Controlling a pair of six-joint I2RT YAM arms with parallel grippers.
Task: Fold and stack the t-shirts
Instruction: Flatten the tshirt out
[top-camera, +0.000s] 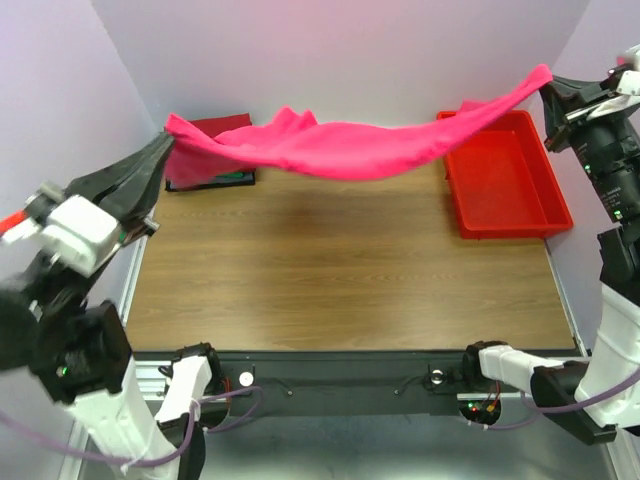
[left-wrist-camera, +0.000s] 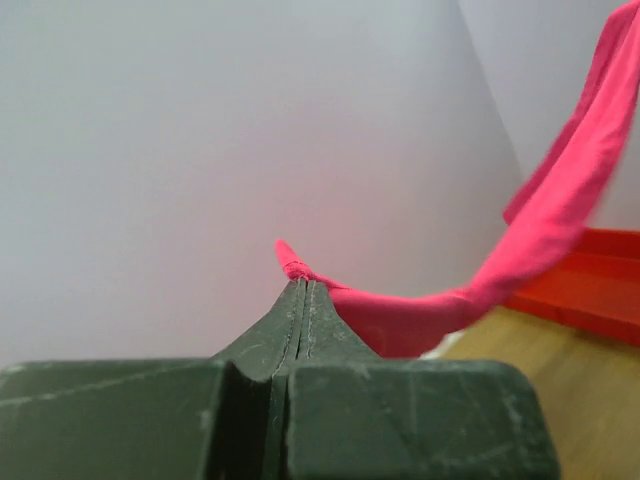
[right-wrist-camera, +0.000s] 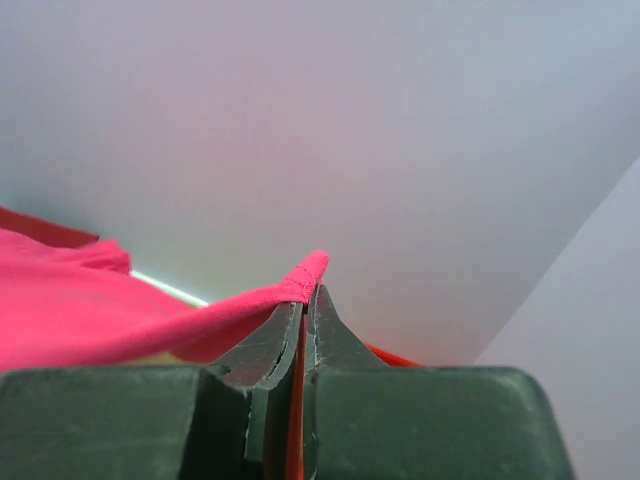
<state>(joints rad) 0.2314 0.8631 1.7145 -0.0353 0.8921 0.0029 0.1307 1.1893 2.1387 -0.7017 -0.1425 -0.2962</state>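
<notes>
Soft bright pink-magenta cotton t-shirt (top-camera: 350, 150) hangs in the air above the wooden table (top-camera: 340, 270), left tool (top-camera: 166, 143) and right tool (top-camera: 548, 86) each clamped on an opposite end; light, limp, sags mid-span, likely best held by hems or corners.
</notes>
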